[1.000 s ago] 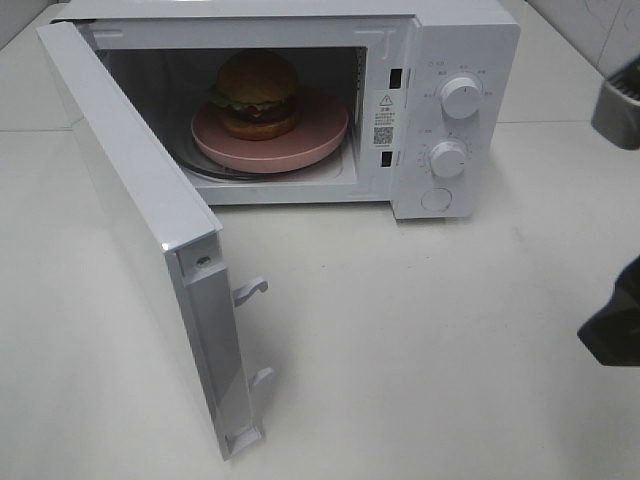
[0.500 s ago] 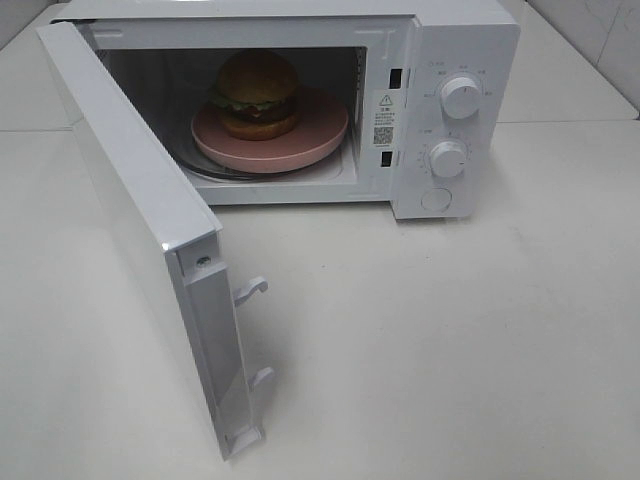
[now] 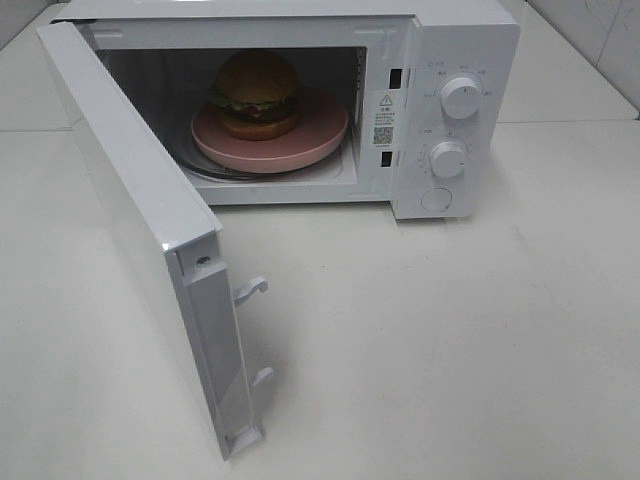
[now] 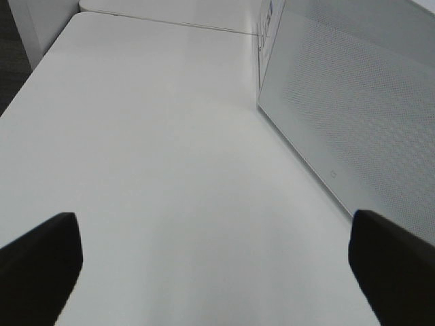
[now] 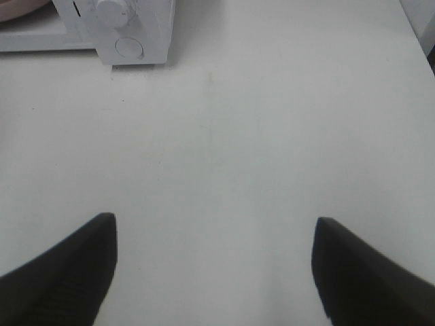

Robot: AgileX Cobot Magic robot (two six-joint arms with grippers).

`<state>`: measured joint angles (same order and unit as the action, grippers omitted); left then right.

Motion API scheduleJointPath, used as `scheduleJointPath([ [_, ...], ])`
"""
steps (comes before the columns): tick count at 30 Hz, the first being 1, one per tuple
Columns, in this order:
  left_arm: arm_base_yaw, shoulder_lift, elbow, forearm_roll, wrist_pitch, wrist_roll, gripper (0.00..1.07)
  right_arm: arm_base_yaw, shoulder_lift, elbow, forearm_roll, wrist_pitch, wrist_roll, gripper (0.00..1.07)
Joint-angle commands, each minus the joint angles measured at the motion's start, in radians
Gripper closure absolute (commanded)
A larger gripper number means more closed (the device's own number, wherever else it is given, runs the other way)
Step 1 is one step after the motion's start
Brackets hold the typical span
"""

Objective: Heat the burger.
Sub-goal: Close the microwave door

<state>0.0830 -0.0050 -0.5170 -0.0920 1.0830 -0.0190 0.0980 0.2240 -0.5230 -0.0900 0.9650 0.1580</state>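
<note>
Burger (image 3: 256, 92) sits on pink plate (image 3: 322, 140) inside microwave (image 3: 470, 30), upper centre of high view. Door (image 3: 130, 200) hangs open toward lower left, outer face near left gripper (image 4: 212, 231). Its jaws are wide apart, empty. Right gripper (image 5: 214, 224) likewise apart, empty. Left arm prob. nearer to shut door.

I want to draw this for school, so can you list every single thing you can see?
microwave: 1, white, at the back of the table
door: 1, white, swung wide open on the microwave's left
burger: 1, brown bun with green lettuce, on the plate inside the microwave
plate: 1, pink, inside the microwave
knobs: 2, white, one above the other on the microwave's right panel
button: 1, white, round, below the knobs
table: 1, white, under everything
left gripper: 1, black, open, above the table near the door
right gripper: 1, black, open, above the table in front of the knobs
</note>
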Motion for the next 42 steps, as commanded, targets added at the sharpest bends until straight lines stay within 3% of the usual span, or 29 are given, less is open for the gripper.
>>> scheduleJointPath([
  [1,-0.001,-0.018,0.000,-0.004,-0.015,-0.003,0.04,-0.033,-0.089,0.018,0.013,-0.009,-0.002,0.31],
  [10,-0.001,-0.018,0.000,-0.004,-0.015,-0.003,0.04,-0.078,-0.257,0.029,0.007,-0.005,-0.008,0.31],
  [42,-0.001,-0.006,0.000,-0.005,-0.015,-0.003,0.04,-0.085,-0.253,0.031,0.011,-0.004,-0.012,0.31],
])
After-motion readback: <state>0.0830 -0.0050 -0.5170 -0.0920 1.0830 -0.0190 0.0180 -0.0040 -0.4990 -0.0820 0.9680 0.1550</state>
